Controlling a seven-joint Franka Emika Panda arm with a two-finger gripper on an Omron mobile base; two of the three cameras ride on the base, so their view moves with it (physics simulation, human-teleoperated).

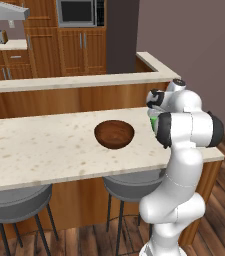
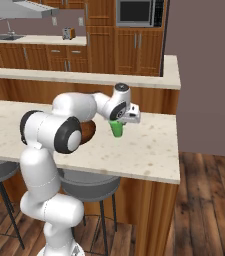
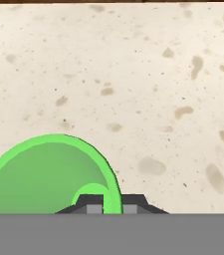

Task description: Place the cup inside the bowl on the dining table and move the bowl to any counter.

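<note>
The gripper (image 3: 112, 203) is clamped on the rim of the small bright green tapered cup (image 3: 49, 174), one finger inside, one outside. The cup stands upright on the beige speckled stone bench (image 2: 149, 145), near the round dark brown wooden bowl (image 1: 114, 134).

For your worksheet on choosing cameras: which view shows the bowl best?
The left base view: the whole bowl sits unobstructed on the table. In the right base view the arm hides most of it.
</note>
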